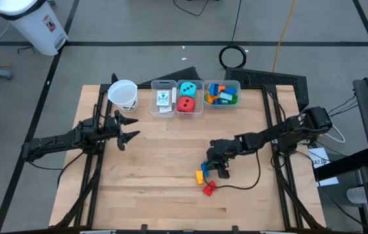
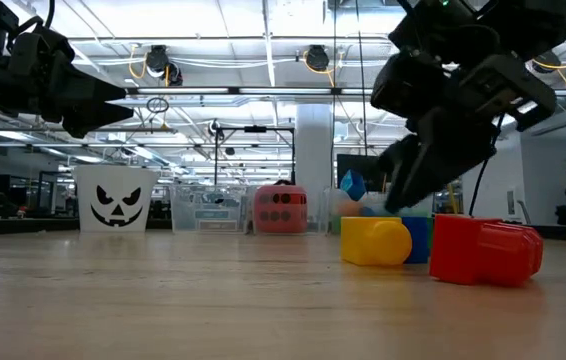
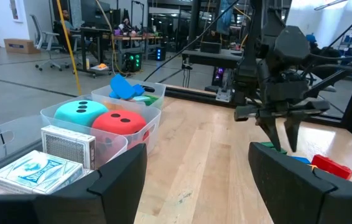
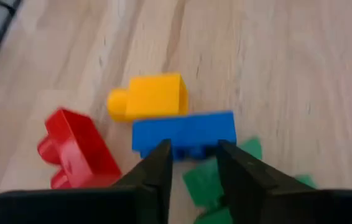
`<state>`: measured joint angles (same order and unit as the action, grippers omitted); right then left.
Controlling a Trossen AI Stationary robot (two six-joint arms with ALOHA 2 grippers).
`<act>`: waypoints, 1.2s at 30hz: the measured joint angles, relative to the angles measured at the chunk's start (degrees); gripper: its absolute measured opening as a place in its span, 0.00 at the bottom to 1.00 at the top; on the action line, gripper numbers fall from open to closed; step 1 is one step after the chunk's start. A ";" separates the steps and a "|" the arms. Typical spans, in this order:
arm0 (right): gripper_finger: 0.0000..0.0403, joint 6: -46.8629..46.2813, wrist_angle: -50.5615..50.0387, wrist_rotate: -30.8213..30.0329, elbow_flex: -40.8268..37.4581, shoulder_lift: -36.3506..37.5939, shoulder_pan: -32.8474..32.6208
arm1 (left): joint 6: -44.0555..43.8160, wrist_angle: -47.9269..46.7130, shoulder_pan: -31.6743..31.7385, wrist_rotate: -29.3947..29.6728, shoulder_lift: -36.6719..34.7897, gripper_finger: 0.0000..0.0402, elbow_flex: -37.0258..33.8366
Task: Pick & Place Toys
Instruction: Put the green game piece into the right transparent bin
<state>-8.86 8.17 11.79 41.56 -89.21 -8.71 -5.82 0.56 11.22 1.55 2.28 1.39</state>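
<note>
Wooden table (image 1: 158, 169): bare boards fill the middle of the high view; four loose bricks lie at lower centre-right.
Right gripper (image 4: 193, 163): mine, hovering just above the loose bricks, fingers a narrow gap apart and holding nothing.
Blue brick (image 4: 184, 132): directly ahead of my fingertips, lying flat, long side across my path.
Yellow brick (image 4: 150, 96): touching the blue one on its far side.
Red brick (image 4: 76, 147): just beside the pair, tipped on its side.
Green brick (image 4: 210, 180): partly under my fingers; its full shape is hidden.
Left gripper (image 1: 127, 127): waits at the left of the high view, fingers spread, empty.
Bins (image 1: 164, 112): upper centre; card packs (image 1: 164, 99), teal die (image 1: 187, 88) with red die (image 1: 186, 104), then sorted bricks (image 1: 221, 94).
Cup (image 1: 123, 95): left of the bins.
Step in hand: I judge it is gripping the blue brick.
Doing it well: widen first, straddle its short sides, descend straight, and avoid nudging yellow or pinching green along with it.
</note>
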 joint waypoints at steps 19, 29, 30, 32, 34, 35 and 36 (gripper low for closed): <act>0.11 -2.95 -20.78 -22.93 -0.07 13.95 1.09 | 0.00 -0.15 0.00 -0.01 0.00 0.71 0.00; 0.28 -9.52 -25.79 -19.73 -5.69 17.23 0.76 | 0.00 -0.22 0.00 -0.01 0.02 0.71 0.00; 0.28 -9.90 -23.56 -18.46 -6.64 17.29 0.79 | 0.00 -0.22 0.00 -0.01 0.01 0.71 0.00; 0.29 -9.33 -18.82 -15.80 -8.30 17.29 0.83 | 0.00 -0.25 0.00 -0.01 0.02 0.71 0.00; 0.28 -7.63 -16.93 -14.05 -9.13 17.35 0.83 | 0.00 -0.25 0.00 -0.01 0.02 0.71 0.00; 0.27 -7.34 -16.83 -13.52 -9.23 17.35 0.84 | 0.00 -0.25 0.00 -0.01 0.01 0.71 0.00; 0.26 -7.22 -17.08 -13.44 -9.25 17.35 0.85 | 0.00 -0.25 0.00 -0.01 0.02 0.71 0.00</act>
<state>-16.08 -8.91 -1.65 32.32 -71.85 -7.86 -5.82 0.32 11.22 1.54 2.31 1.39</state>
